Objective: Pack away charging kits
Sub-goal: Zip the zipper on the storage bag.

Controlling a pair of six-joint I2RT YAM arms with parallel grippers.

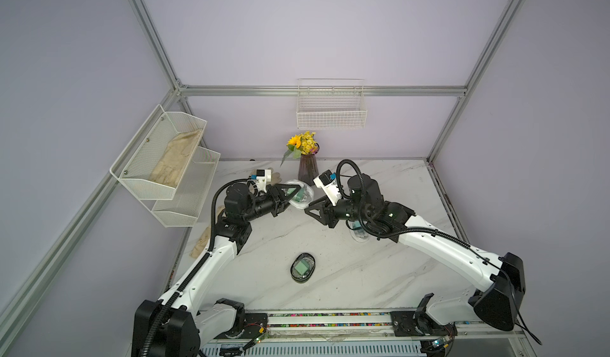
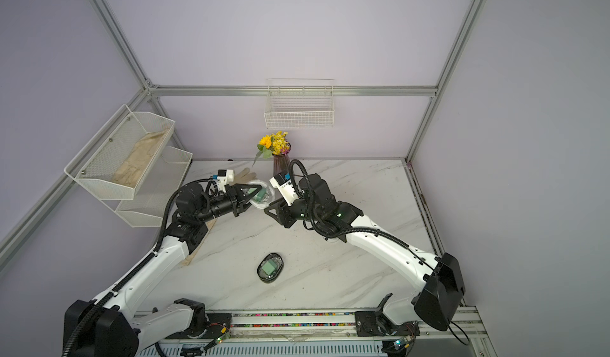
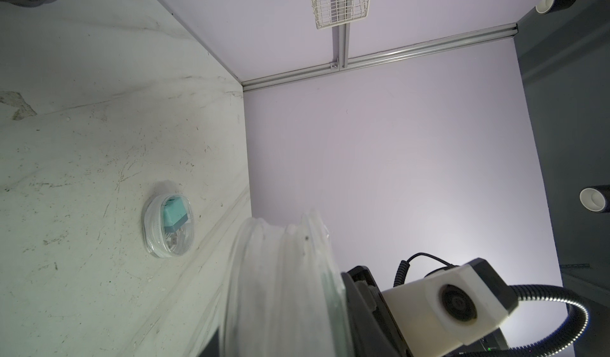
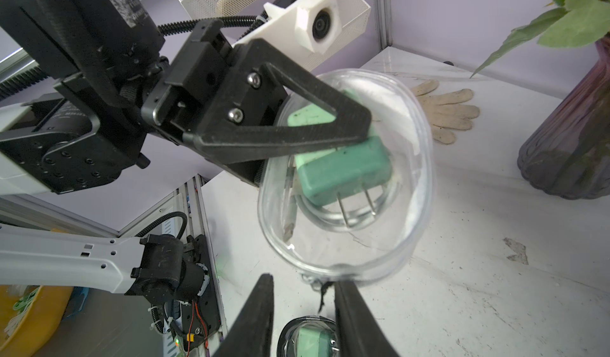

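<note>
- Kit in hand: the mint green adapter [image 4: 343, 170] sits inside a clear case [image 4: 379, 249], prongs aimed at the case's lower end. The coiled white cable [image 4: 326, 222] lies beneath it in the same case.
- The case is off the table [image 1: 363, 273], tipped on edge. In both top views it is at about 12 o'clock from the table's middle, just short of the vase [image 1: 307, 170].
- The left gripper [image 1: 291, 196] reaches in from 9 o'clock and is clamped across the case's two faces.
- The right gripper [image 4: 302, 282] is just beside the case's lower end, jaws apart with nothing pinched. A small dark pull tab [image 4: 325, 294] hangs from the rim into the gap.
- Key relation: from the right claw the case lies at about 11 o'clock. Its long axis runs roughly 11 to 5, near end toward that claw. The right arm is free and nearest the tab.
- Judgement: the next move is pinching the tab, a thin and loose target.
- Others: a mint kit in a dark-rimmed case [image 1: 303, 268] at 6 o'clock; the teal adapter [image 3: 171, 215], cased, at about 3 o'clock beneath the right arm.
</note>
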